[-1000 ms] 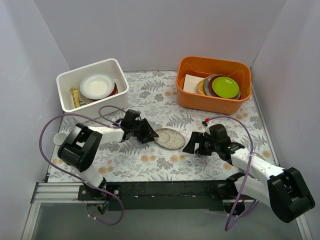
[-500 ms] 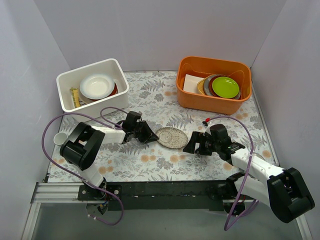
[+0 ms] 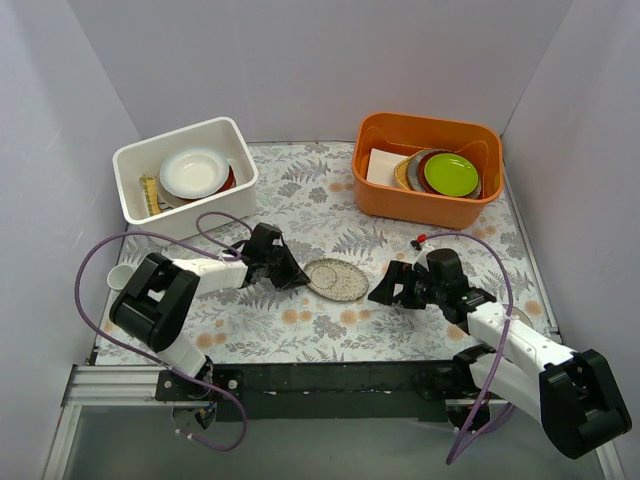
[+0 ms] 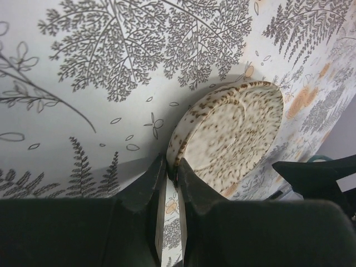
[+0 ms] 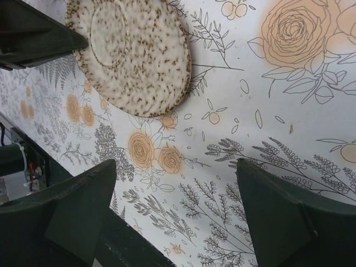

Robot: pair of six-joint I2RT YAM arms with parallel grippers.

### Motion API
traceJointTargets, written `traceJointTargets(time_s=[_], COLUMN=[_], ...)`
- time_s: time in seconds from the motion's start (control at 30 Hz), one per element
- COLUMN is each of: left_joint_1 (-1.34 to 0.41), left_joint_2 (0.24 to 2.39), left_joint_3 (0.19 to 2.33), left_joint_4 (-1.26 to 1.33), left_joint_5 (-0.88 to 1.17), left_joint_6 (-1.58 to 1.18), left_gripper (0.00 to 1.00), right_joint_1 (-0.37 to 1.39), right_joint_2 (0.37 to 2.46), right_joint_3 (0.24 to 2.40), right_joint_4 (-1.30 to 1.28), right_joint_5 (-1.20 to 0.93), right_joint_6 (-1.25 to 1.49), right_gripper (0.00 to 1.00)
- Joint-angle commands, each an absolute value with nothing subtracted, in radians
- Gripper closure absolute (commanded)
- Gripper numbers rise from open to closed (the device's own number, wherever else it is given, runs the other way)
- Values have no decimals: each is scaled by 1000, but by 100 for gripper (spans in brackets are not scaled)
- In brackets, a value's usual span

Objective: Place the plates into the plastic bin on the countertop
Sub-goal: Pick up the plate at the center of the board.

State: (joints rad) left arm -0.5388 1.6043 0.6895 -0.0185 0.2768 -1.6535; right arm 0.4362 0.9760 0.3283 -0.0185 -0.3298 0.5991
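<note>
Plain, perhaps lilac-tinted walls (image 3: 320,70)

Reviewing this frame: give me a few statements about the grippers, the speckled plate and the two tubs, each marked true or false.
1. The left gripper pinches the rim of the speckled plate. True.
2. The right gripper is shut on that plate. False: it is open and apart from the plate.
3. The speckled plate is in the white bin. False: it is on the countertop, between the two grippers.
4. A green plate lies in the orange tub. True.
5. The white bin holds nothing. False: a white plate is among the items inside.
</note>
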Motion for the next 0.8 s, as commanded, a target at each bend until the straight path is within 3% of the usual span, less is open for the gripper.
traceJointTargets(time_s=[0.0, 0.77], left_joint_1=[-541, -483], left_joint_2=[1516, 1368], left_joint_3=[733, 920], left_joint_4=[-107, -290], left_joint_5=[238, 212], left_joint_6=[-1623, -1539], left_gripper=[100, 100], right_joint_1=[426, 423], right_joint_2=[953, 930], right_joint_3=[319, 310], right_joint_4=[25, 46], right_joint_5=[-360, -399], right_joint_6=[601, 612], right_gripper=[4, 4])
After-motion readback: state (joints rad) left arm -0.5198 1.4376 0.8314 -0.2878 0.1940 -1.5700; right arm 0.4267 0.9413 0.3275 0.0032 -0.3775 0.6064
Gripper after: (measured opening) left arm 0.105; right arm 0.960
